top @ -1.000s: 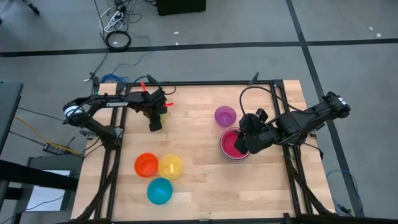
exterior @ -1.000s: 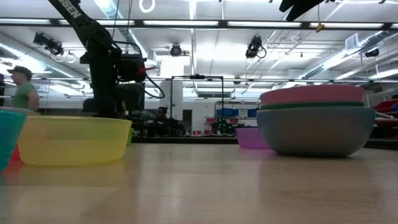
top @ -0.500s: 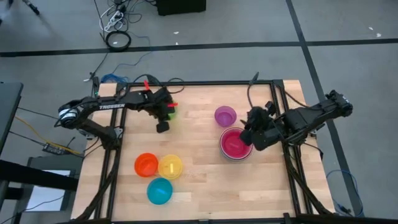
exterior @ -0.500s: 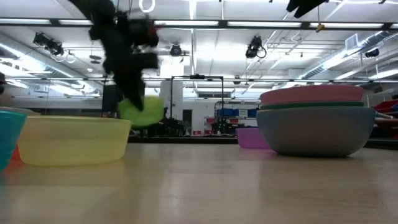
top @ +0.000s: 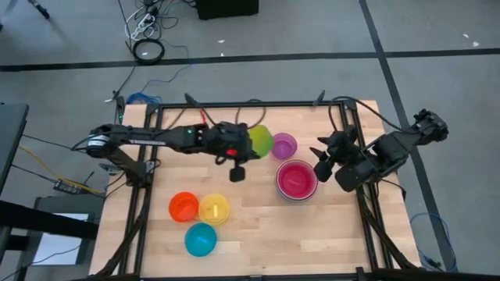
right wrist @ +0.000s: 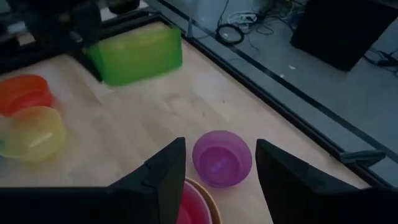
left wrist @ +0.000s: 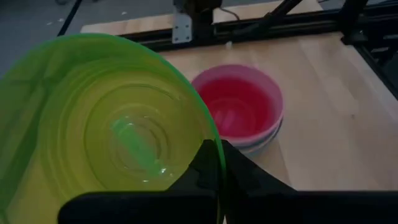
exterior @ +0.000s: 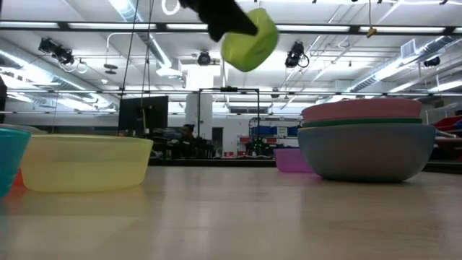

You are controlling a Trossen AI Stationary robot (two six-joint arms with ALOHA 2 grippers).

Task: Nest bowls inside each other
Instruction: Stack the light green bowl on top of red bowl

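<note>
Left gripper (top: 244, 148) pinches the rim of a lime-green round plastic bowl (top: 261, 141), held tilted in the air, mouth sideways, just left of one small purple bowl (top: 283, 145). I count three bowls near-left: orange (top: 183, 207), yellow (top: 214, 209), cyan (top: 200, 239). One nested stack, magenta (top: 296, 179) topmost, sits right. Right gripper (top: 324, 161) hovers beside it, fingers spread, empty.

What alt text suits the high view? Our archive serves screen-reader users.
The left gripper carries a green bowl over the table's middle, beside a purple bowl and a magenta-topped stack. The right gripper hangs open beside that stack.
</note>
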